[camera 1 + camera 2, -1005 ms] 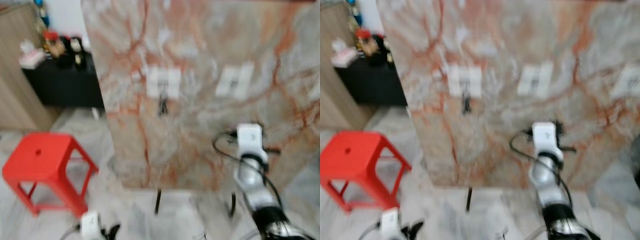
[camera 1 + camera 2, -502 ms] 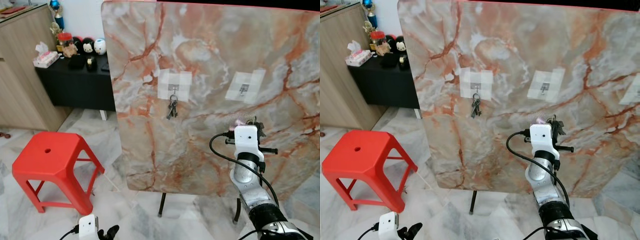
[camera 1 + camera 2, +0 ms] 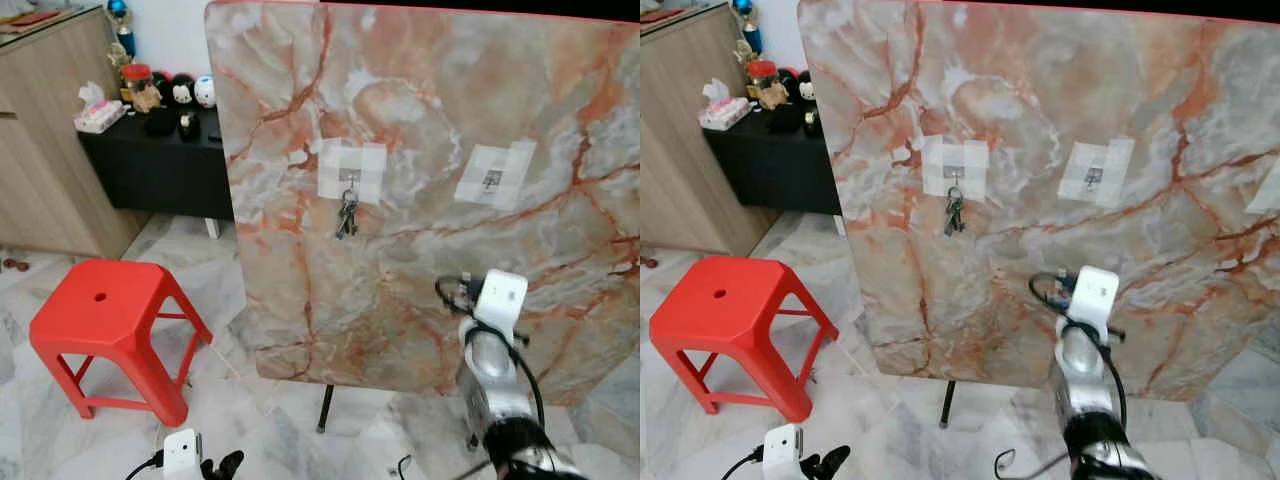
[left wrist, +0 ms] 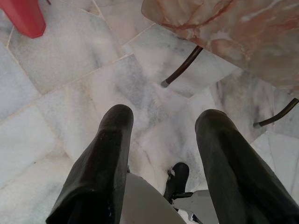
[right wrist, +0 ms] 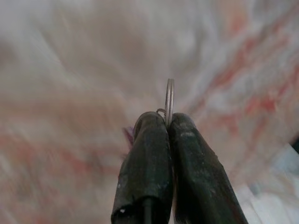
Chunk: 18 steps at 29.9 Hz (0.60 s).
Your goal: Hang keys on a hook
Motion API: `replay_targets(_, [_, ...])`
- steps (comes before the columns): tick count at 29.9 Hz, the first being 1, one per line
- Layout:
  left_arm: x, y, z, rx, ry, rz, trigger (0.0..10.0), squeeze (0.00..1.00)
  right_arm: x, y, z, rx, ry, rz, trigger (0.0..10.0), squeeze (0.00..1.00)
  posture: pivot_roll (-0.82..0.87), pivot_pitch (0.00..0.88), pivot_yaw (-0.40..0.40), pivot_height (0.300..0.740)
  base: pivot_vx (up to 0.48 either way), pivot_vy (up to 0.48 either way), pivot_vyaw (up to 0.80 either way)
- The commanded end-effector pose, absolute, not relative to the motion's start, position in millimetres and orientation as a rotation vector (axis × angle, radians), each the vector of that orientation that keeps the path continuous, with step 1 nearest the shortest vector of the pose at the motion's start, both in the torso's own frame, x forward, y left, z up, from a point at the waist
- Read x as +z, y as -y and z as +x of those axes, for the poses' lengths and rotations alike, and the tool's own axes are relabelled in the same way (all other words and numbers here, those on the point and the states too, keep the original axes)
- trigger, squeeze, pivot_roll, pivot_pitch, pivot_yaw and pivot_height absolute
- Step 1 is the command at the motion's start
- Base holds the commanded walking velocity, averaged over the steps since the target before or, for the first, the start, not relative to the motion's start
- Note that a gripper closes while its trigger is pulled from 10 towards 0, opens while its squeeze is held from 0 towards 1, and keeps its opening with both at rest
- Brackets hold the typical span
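Observation:
An upright marble board (image 3: 420, 120) carries taped-on hooks. A bunch of keys (image 3: 346, 215) hangs from the left hook (image 3: 349, 177). The middle hook (image 3: 492, 178) is bare. My right arm is raised in front of the board's lower right part, below the middle hook, with its white wrist housing (image 3: 498, 295) hiding the fingers. In the right wrist view my right gripper (image 5: 167, 122) is shut on a thin metal key ring (image 5: 169, 95) that sticks up edge-on, with blurred marble behind it. My left gripper (image 4: 163, 122) hangs low over the marble floor, open and holding nothing.
A red plastic stool (image 3: 105, 320) stands on the floor left of the board. Behind it are a wooden cabinet (image 3: 45, 150) and a black sideboard (image 3: 160, 165) with small ornaments. The board rests on thin dark legs (image 3: 325, 408).
The view went from blurred to sharp and shifted slightly. My right wrist has dropped clearly and tilted to the right in front of the board. The hanging keys have not moved.

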State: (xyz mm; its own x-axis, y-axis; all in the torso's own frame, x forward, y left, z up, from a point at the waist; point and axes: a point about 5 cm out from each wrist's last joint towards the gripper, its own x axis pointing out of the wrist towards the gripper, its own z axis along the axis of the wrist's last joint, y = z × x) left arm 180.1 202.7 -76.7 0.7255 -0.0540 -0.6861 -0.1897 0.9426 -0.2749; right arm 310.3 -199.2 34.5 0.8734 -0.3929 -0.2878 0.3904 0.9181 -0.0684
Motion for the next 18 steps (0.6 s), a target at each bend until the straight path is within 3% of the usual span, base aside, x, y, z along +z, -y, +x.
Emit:
replay_targets(1, [-79.5, -201.5, 175.1, 0.071, -0.780, -0.328, 10.0, 0.00, 20.4, 208.6, 299.0, -0.411, -0.376, -0.036, 10.0, 0.00, 0.12, 0.000, -0.072, 0.740, 0.000, 0.000, 0.00])
replay_targets(9, [-82.9, -202.8, 168.4, 0.094, -0.806, -0.324, 10.0, 0.00, -45.4, 192.5, 245.2, -0.188, -0.769, 0.033, 10.0, 0.00, 0.11, 0.000, -0.076, 0.740, 0.000, 0.000, 0.00])
replay_targets(13, [-83.2, -203.9, 167.7, 0.110, -0.806, -0.328, 10.0, 0.00, -72.1, 206.9, 202.0, -0.252, -0.936, 0.021, 10.0, 0.00, 0.12, 0.000, -0.081, 0.740, 0.000, 0.000, 0.00])
replay_targets(18, [-83.4, -207.1, 166.5, 0.123, -0.813, -0.311, 10.0, 0.00, -84.9, 213.2, 174.9, -0.255, -1.021, 0.019, 10.0, 0.00, 0.11, 0.000, -0.078, 0.740, 0.000, 0.000, 0.00])
